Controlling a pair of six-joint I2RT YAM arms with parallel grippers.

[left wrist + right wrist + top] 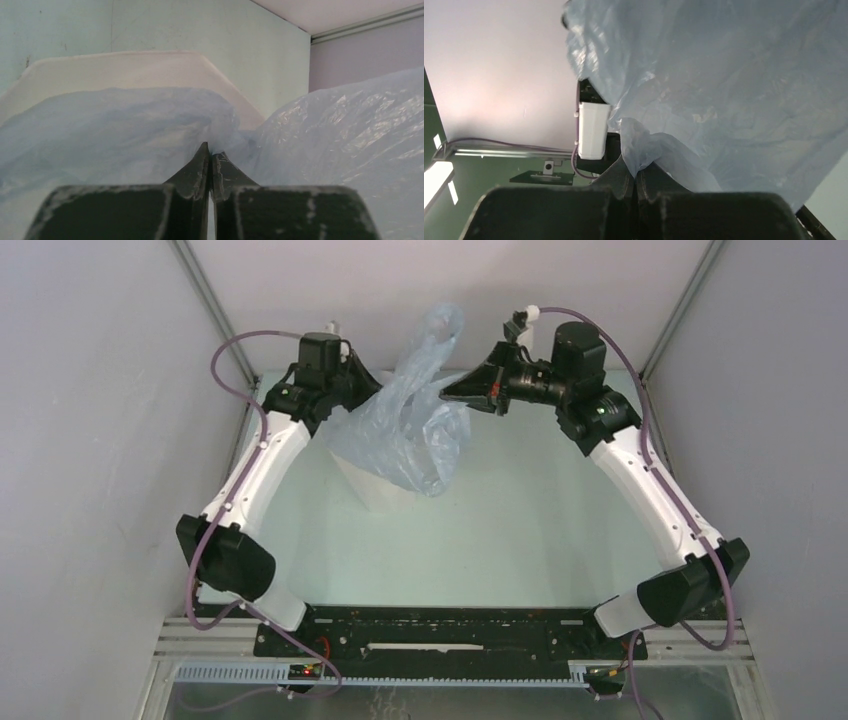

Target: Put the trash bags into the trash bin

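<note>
Showing a two-arm hold on the trash bag (405, 435), which is stretched in the air between both grippers at the far side of the tabletop (540, 530).

Top view: the left gripper (372, 390) meets the bag's left edge and the right gripper (447, 392) meets its right edge, the two facing each other across the film. One handle loop of the pale blue, wrinkled film stands up above the grippers. The rest hangs down and covers most of the white trash bin (372, 498), which stands upright on the tabletop directly below. Only the bin's lower left part shows past the film, and it cannot be told whether any of the bag has entered the opening.

Left wrist view: the fingers (201, 167) are drawn together, with only a thin slit between them, and their tips pinch a fold of film. The bag billows to either side, and the bin's faceted white rim (125, 59) shows just beyond it.

Right wrist view: the fingers (621, 175) are closed tight on a bunched twist of film. The bag spreads upward and to the right from that pinch.
</note>
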